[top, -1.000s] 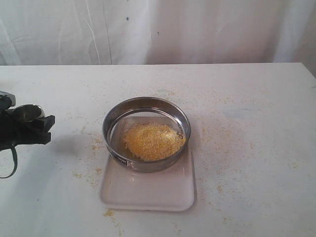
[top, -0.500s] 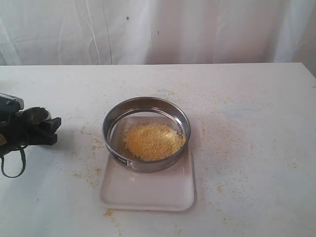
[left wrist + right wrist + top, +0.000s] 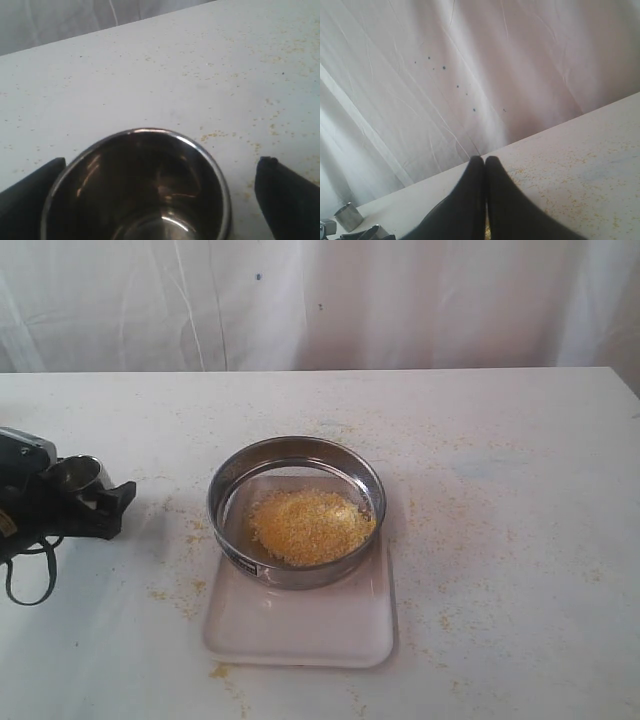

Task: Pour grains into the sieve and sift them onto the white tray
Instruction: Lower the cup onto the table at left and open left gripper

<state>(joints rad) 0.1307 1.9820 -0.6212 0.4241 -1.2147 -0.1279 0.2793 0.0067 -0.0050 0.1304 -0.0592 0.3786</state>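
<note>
The sieve [image 3: 296,472], a wide steel ring, stands on the far half of the white tray [image 3: 300,630] at mid-table. A heap of yellow-orange grains [image 3: 311,527] lies on its mesh. My left gripper [image 3: 98,502] hovers at the table's left edge, well left of the sieve, open around a small steel cup [image 3: 76,474]. In the left wrist view the cup [image 3: 135,190] sits upright between the black fingers [image 3: 287,200], and its dark inside looks empty. My right gripper [image 3: 485,162] is shut on nothing, and the exterior view does not show it.
Yellowish specks are strewn over the white table [image 3: 500,490], thickest left of the tray and right of the sieve. A white curtain [image 3: 320,300] hangs behind the far table edge.
My left gripper has moved a little to the right, toward the sieve, carrying the steel cup with it. The sieve, grains and tray have stayed still.
</note>
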